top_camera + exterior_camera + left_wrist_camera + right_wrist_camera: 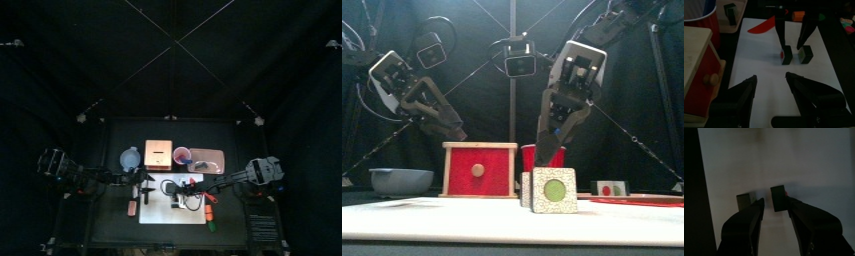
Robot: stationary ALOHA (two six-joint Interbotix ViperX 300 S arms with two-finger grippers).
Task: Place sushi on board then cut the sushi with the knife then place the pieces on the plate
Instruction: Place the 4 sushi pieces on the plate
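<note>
- Two dark green pieces of sushi are seen standing upright near the middle of the white cutting board point(821, 75). One sushi piece point(779, 197) and a second piece point(745, 202) are set side by side, close together but apart.
- In the front view, a pale speckled face with a round green centre is shown by the nearest piece.
- The right gripper point(774, 203) is held over the pair from above, with its jaws parted. The sushi piece is framed between the jaw tips, and the second piece is left just outside one jaw. Whether the pads touch the framed piece cannot be told.
- A red knife point(764, 25) is laid flat on the board behind the two pieces, apart from them and gripped by nothing.
- The left gripper point(771, 82) is held above the board's left side and pointed toward the pieces. Its jaws are spread wide and nothing is held between them.
- Two more pieces are seen lying on the pink tray point(649, 201), which is placed behind the board to the right.
- Along the back, the wooden box point(480, 168) with its red drawer front is flanked by the red cup point(182, 155) on its right and the blue-grey bowl point(401, 180) on its left.
</note>
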